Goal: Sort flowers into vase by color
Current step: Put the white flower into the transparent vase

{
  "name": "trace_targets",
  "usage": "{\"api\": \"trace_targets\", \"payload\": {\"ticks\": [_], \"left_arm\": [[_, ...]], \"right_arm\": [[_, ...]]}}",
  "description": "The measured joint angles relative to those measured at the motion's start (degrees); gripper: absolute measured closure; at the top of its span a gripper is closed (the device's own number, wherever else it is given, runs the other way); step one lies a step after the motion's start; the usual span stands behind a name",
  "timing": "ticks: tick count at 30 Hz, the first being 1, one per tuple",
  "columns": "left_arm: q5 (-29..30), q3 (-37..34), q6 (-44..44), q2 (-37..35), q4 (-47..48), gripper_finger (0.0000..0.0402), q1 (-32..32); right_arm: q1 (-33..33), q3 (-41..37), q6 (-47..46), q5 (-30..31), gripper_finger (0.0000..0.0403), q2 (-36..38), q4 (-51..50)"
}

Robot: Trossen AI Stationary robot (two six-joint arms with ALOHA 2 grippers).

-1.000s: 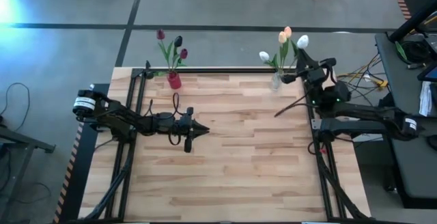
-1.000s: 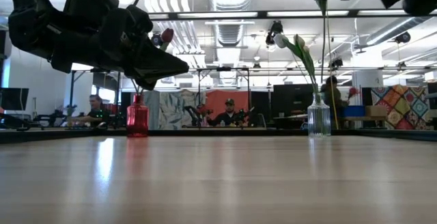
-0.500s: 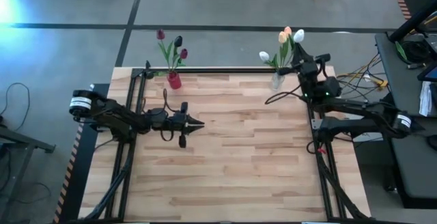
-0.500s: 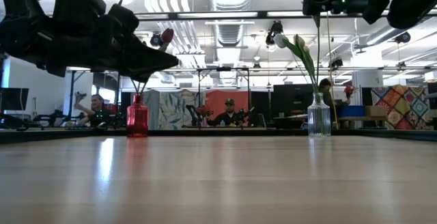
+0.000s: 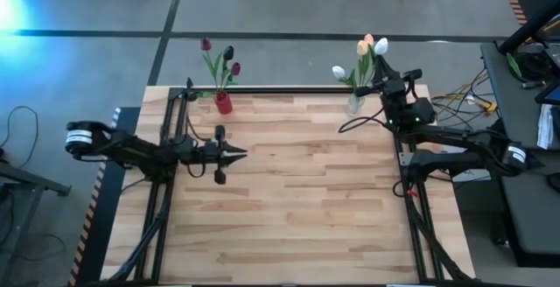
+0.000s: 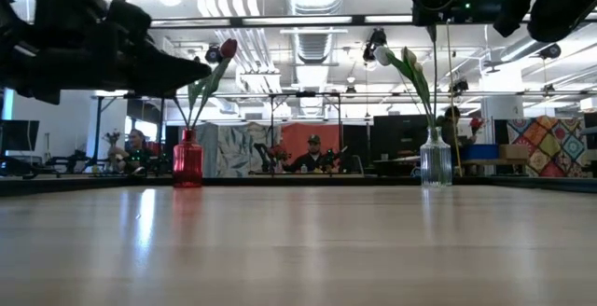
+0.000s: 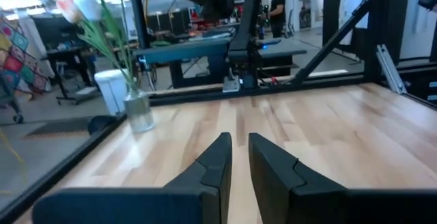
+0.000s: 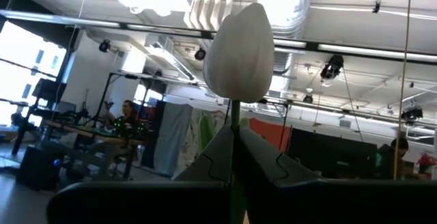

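Observation:
My right gripper is high over the table's far right corner and is shut on a white tulip. It stands beside the clear vase, which holds several light tulips. The red vase at the far left holds three dark tulips. Both vases stand on the table by its far edge. My left gripper is shut and empty, above the table's left half, pointing toward the right edge. It also shows in the left wrist view. My right gripper pinches the white tulip's green stem between its two fingers, just below the head. The head stands above the fingertips. The stem hangs down below the gripper, clear of the table.
A black metal frame runs along the table's far edge and down both sides. The wooden tabletop lies bare between the arms and toward the near edge. People sit at desks in the room beyond the table.
My left gripper has drawn back toward the table's left edge, still shut and level. My right gripper has carried the white tulip a little toward the far edge and the clear vase, and the stem's lower end has swung along with it.

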State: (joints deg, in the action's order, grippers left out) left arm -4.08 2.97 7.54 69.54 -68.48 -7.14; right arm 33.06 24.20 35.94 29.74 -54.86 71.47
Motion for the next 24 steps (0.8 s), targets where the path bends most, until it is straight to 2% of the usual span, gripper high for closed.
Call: {"api": "trace_targets", "payload": {"ticks": [4,6,16,24], "left_arm": [[0.04,-2.44,1.24,-4.55,0.53,0.0366,-1.47],[0.09,-2.44,1.26,-6.91,3.66,0.0366,-3.0],[-2.95,-2.46,1.41,-12.19,7.15,0.0366,-11.14],[-2.95,-2.46,1.91,-18.79,14.65,0.0366,-12.78]], "right_arm": [[0.0,-0.11,0.91,-0.01,0.0394,-1.29,-0.08],[-0.01,-0.11,1.05,-0.05,0.0394,-2.13,-0.14],[0.0,-0.11,1.97,0.11,0.0394,-4.63,-0.16],[-0.02,-0.11,2.97,2.79,0.0389,-4.5,-0.39]]}}
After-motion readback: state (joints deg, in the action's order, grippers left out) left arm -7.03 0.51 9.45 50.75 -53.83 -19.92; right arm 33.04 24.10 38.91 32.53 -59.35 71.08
